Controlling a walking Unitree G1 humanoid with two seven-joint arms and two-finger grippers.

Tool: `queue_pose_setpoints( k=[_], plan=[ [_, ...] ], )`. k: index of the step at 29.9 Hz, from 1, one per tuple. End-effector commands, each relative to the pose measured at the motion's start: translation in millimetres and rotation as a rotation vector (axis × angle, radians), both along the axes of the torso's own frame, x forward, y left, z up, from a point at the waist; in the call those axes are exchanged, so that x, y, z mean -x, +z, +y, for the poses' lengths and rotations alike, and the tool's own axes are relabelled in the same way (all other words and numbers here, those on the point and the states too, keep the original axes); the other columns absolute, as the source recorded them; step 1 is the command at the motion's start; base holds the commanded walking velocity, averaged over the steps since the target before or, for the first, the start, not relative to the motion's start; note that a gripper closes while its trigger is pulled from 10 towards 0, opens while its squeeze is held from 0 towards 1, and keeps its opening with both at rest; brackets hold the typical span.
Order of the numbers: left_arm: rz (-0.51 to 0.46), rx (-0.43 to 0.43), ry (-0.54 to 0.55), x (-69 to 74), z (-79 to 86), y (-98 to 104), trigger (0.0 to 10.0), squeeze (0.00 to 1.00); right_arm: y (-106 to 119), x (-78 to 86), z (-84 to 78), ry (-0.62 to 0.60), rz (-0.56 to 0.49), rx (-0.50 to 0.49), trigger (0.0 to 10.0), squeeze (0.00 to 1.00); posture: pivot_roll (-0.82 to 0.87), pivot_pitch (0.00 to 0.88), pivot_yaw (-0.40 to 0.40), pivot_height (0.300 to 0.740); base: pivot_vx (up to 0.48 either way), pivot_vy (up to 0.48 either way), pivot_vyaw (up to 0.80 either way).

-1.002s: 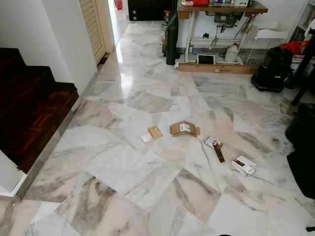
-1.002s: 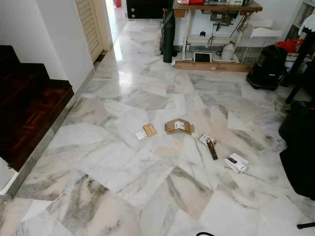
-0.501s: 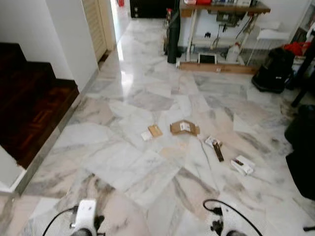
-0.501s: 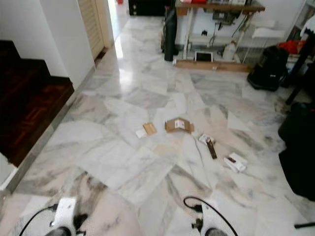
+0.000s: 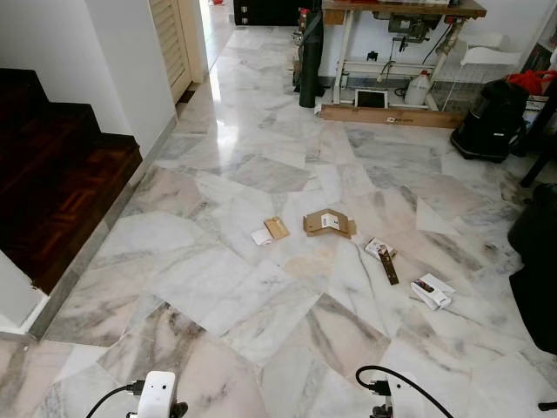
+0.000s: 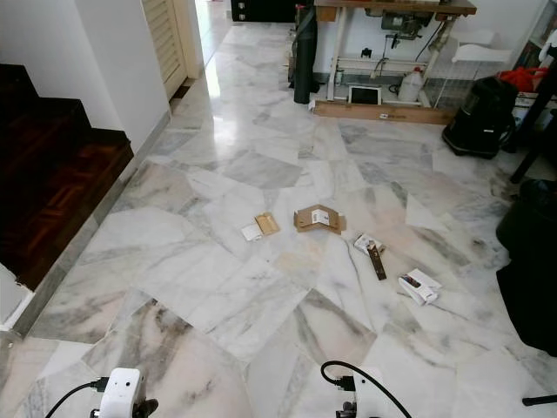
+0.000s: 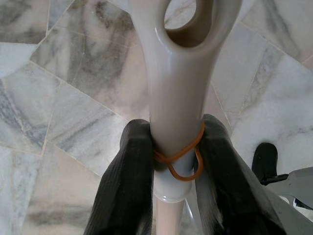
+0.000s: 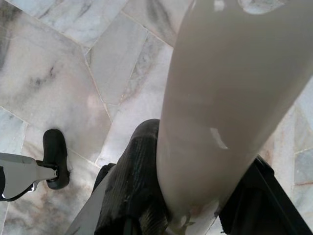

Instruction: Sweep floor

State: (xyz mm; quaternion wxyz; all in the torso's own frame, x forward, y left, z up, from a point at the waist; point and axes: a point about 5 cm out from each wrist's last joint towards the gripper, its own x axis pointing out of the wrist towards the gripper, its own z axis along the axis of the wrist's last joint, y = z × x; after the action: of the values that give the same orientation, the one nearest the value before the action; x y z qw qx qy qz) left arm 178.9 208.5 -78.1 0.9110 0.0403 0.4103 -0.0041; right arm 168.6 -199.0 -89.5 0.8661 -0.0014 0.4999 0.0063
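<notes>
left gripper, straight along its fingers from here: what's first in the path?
The left gripper is shut on a glossy cream plastic handle with a hang hole, an orange rubber band around it. Straight along the fingers, past the handle, the veined marble floor probably comes first; depth to it is unclear.

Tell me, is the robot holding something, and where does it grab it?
Yes. The left gripper is shut on a cream handle, just below its hanging hole, where an orange rubber band wraps it. The right gripper is shut on a thick cream handle.
</notes>
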Motion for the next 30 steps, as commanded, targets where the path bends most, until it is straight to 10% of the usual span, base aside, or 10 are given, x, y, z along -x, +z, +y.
queue_pose_setpoints(
  k=[1,30],
  plan=[
    [0.011,-0.019,-0.013,5.5,5.8,-1.2,10.0,0.00,-2.6,7.4,-4.2,-0.006,0.025,0.010,10.0,0.00,0.07,0.000,-0.022,0.740,0.000,0.000,0.00],
    [0.002,-0.052,0.036,9.0,15.9,-0.4,10.0,0.00,3.8,11.7,-43.0,-0.073,0.014,0.140,10.0,0.00,0.06,0.000,-0.023,0.740,0.000,0.000,0.00]
  ],
)
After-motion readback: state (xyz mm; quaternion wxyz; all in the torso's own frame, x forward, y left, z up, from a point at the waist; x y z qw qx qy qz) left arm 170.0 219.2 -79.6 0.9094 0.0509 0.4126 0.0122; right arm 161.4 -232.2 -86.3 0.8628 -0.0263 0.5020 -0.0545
